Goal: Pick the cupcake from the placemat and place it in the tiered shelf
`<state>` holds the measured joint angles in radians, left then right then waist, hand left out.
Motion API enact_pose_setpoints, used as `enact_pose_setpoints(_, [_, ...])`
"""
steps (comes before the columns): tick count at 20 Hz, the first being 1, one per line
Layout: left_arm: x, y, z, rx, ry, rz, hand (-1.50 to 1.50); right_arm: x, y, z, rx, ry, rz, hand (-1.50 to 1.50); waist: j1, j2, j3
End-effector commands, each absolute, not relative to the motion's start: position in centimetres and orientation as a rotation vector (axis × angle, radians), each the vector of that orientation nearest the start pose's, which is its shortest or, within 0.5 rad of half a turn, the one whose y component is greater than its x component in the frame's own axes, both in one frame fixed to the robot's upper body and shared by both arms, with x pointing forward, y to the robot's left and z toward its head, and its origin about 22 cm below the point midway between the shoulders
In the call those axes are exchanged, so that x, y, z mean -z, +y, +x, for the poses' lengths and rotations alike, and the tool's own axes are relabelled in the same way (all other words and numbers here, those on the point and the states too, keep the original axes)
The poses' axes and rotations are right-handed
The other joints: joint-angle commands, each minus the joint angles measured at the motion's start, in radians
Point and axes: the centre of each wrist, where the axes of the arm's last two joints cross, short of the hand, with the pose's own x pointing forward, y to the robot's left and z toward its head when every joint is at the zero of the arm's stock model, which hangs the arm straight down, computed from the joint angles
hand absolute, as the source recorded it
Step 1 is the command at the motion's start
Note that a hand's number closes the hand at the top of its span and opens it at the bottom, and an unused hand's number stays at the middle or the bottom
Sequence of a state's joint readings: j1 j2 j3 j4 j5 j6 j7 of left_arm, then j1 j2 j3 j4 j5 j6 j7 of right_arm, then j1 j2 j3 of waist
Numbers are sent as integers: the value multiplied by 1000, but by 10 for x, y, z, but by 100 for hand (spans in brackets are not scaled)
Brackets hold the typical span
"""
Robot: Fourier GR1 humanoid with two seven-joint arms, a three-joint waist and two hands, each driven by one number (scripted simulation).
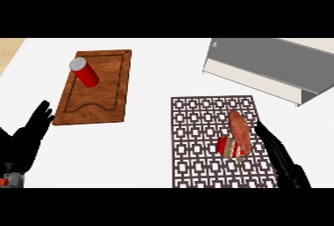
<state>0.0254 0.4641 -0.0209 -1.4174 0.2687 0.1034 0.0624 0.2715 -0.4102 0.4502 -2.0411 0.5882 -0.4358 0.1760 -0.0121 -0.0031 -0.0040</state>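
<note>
Right hand (282, 154), black, lay along the right margin of the brown lattice-patterned placemat (195, 132), fingers straight and pointing away from the robot, holding nothing. Just to its left, with a clear gap between, sat the small cupcake in a red wrapper (228, 147), tipped on its side near the mat's right-hand middle. An elongated orange-brown item, sweet-potato-like (239, 128), lay against the cupcake's far side, between it and the fingers; the cupcake and the fingers were not in contact. Beyond the fingertips and slightly right stood the grey-and-cream tiered shelf (274, 66), close to the mat. Far to the left: a dark wooden cutting board (94, 86) carrying a red cylindrical can with a grey lid (84, 72). Left hand (29, 132) rested open at the left edge, fingers up. Judgement: the grasp was not yet made. To do it well, the fingers should curl around the wrapper from the right while the thumb closes on the opposite side, keeping clear of the orange-brown item so it is not dragged along.
</note>
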Motion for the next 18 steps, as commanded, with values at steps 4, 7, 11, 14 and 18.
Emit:
enact_pose_setpoints(4, [0,349,226,56,-1321,268,0,-87,-223,143,-961,-1395,-824,-150,18,1,-1])
enact_pose_setpoints(7, [0,342,237,47,-1330,272,0,-104,-201,161,-1020,-1364,-855,-150,23,5,1])
enact_pose_setpoints(11, [-2,344,222,50,-1340,262,0,-94,-179,170,-1060,-1288,-883,-150,23,2,3])
enact_pose_setpoints(14, [4,344,241,38,-1326,254,0,-97,-193,185,-1065,-1297,-862,-150,12,3,4])
enact_pose_setpoints(18, [-7,355,236,54,-1347,269,0,-103,-192,214,-1078,-1268,-861,-150,15,3,4])
